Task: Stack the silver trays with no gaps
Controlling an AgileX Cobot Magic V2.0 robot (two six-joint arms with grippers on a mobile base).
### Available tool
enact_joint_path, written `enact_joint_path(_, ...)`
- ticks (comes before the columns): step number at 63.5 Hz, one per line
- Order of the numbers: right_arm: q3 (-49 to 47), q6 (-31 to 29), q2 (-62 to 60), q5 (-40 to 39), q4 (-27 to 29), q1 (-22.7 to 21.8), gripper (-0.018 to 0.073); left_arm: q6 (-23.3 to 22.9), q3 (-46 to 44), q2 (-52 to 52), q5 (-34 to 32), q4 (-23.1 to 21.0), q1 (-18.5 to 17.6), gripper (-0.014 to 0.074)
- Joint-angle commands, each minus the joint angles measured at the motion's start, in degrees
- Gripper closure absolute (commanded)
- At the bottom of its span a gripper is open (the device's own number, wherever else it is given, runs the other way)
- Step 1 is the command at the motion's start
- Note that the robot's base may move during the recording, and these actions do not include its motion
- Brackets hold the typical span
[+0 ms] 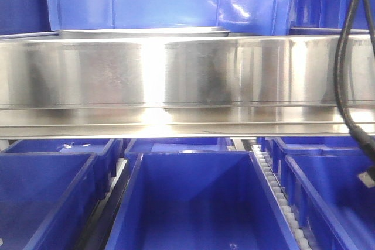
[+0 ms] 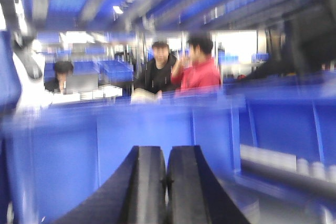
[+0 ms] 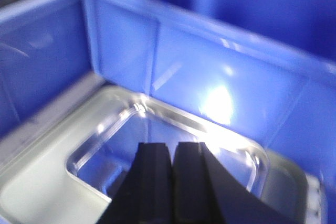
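- silver tray (image 3: 173, 145) sits on a pale surface, right against the foot of a blue bin wall (image 3: 210, 61); inside looks bare, mirrors the blue
- right gripper (image 3: 172, 153) hangs above that tray's basin, fingers (image 3: 153, 182) pressed together, nothing pinched, not touching the tray as far as I can tell
- left gripper (image 2: 167, 156) away from the tray, facing a blue bin (image 2: 157, 135); fingers together, holding nothing; view blurry
- front view: steel rail (image 1: 176, 80) above open blue bins (image 1: 199, 203), contents not visible
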Motion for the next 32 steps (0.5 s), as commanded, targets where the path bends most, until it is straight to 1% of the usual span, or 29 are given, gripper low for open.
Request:
enact_joint_path(1, -0.1, -0.4, -0.9, -1.6, -1.2, 0.0, 0.0637, 0.2, 2.1, -1.6, -1.9, 0.0, -0.3, 0.0585)
enact_joint_path(12, -0.1, -0.4, -0.9, -1.7, -1.4, 0.0, 0.0637, 0.2, 2.8, -1.8, -0.9, -0.2, -0.3, 0.0585)
enact_joint_path(20, -0.1, -0.4, -0.9, 0.2, -1.4, 0.0, 0.0637, 0.2, 2.8, -1.8, 2.1, -0.2, -0.3, 0.0585)
enact_joint_path(32, -0.1, -0.4, -0.9, 0.3, -1.4, 0.0, 0.0637, 0.2, 2.8, -1.8, 2.0, -0.2, -0.3, 0.0585)
